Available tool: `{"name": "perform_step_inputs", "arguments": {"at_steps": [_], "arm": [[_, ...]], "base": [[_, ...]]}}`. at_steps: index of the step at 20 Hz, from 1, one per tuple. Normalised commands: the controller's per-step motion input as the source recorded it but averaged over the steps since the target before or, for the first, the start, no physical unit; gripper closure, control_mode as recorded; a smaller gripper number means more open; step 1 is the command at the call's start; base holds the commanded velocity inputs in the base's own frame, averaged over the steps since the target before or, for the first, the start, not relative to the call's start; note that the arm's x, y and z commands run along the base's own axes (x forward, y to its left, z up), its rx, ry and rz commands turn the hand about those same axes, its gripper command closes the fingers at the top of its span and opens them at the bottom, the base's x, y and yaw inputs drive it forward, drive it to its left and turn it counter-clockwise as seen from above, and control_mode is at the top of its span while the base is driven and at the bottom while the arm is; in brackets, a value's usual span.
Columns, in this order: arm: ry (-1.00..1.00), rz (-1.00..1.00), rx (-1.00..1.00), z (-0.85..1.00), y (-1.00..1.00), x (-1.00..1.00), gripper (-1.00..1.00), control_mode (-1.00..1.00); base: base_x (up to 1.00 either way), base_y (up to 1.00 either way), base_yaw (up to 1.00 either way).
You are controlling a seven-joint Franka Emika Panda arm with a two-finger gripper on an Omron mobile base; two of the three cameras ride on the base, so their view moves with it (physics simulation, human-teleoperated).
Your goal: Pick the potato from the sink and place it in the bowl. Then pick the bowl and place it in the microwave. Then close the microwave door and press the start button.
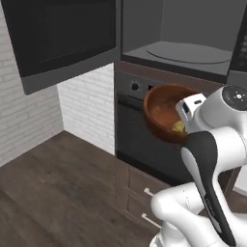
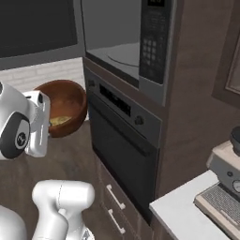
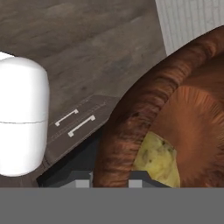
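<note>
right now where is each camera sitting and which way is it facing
Left base view: behind the arm to its left, looking forward and down at the oven and open microwave; the white arm rises lower right, carrying the bowl.
Right base view: behind to the right, facing the same oven front and a coffee machine; arm at lower left.
Hand view: on the hand, looking along the gripper, its fingers on the bowl's rim, down at drawers.
All three share the bowl and the potato inside.

A round reddish-brown wooden bowl (image 1: 163, 113) hangs tilted in front of the dark oven (image 1: 140, 135), held at its rim by the white arm's hand. A small yellowish-tan potato (image 1: 178, 127) lies inside it. Above, the grey microwave (image 1: 188, 41) stands open, its black door (image 1: 60, 38) swung left.
</note>
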Motion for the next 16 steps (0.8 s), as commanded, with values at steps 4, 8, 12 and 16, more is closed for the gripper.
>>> {"name": "perform_step_inputs", "arguments": {"at_steps": [4, 8, 12, 16], "arm": [[0.00, 0.00, 0.00, 0.00, 0.00, 0.00, 1.00, 1.00], [0.00, 0.00, 0.00, 0.00, 0.00, 0.00, 1.00, 1.00], [0.00, 0.00, 0.00, 0.00, 0.00, 0.00, 1.00, 1.00], [0.00, 0.00, 0.00, 0.00, 0.00, 0.00, 1.00, 1.00]], "base": [[0.34, 0.25, -0.24], [0.21, 0.49, -0.41], [0.04, 0.51, -0.40], [0.00, 0.43, -0.23]]}}
